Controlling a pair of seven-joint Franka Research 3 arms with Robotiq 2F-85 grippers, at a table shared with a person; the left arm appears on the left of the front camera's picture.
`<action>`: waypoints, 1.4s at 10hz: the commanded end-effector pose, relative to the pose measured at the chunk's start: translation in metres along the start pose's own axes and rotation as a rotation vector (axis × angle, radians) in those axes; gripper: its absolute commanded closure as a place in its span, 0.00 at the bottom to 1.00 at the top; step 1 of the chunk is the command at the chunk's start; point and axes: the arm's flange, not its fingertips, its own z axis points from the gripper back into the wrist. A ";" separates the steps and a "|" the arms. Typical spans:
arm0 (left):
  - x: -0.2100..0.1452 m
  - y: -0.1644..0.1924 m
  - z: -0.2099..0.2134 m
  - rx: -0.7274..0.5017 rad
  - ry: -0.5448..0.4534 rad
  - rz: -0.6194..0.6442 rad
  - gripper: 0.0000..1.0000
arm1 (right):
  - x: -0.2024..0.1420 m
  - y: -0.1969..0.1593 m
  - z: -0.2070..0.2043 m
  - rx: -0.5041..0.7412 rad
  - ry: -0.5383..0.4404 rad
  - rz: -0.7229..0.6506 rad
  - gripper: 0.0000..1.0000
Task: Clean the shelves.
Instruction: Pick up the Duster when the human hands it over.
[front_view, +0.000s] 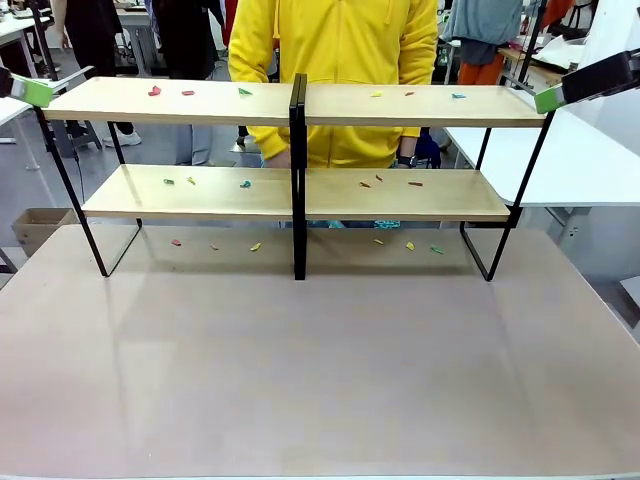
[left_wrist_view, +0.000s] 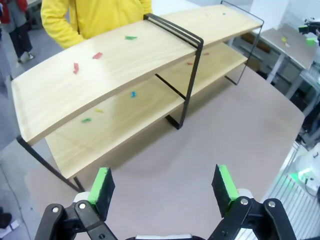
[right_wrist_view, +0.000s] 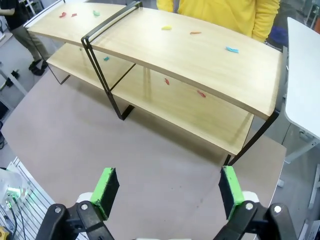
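I'm hovering left gripper (left_wrist_view: 162, 185) and right gripper (right_wrist_view: 167, 187), both gaping empty, at the ends of the shelves (front_view: 480, 105), readying to pinch off scraps (front_view: 155, 91).

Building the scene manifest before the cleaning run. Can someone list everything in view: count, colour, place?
shelves: one two-tier rack, light-wood boards on a black frame, on the table's far half
top-board scraps: six, red, green, yellow, blue, either side of the centre post
lower-board scraps: six, green, yellow, blue, red
tabletop scraps: about six, red, yellow, green, under the rack
table: one, grey-beige, under the shelves
cardboard box: one, brown, on the floor at left
white table: one, at right
person: one, yellow hoodie, behind the shelves
left tool: black, green pads, open, above the table
right tool: black, green pads, open, above the table
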 end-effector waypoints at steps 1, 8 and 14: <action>0.002 -0.008 -0.011 0.035 -0.017 0.036 0.00 | 0.000 -0.008 -0.005 0.041 0.001 0.021 0.00; 0.009 -0.019 -0.015 0.027 -0.068 -0.051 0.00 | 0.000 -0.014 -0.012 0.049 0.020 0.013 0.00; 0.008 -0.015 -0.020 0.039 -0.004 0.012 0.00 | 0.000 -0.014 -0.013 0.047 0.023 0.011 0.00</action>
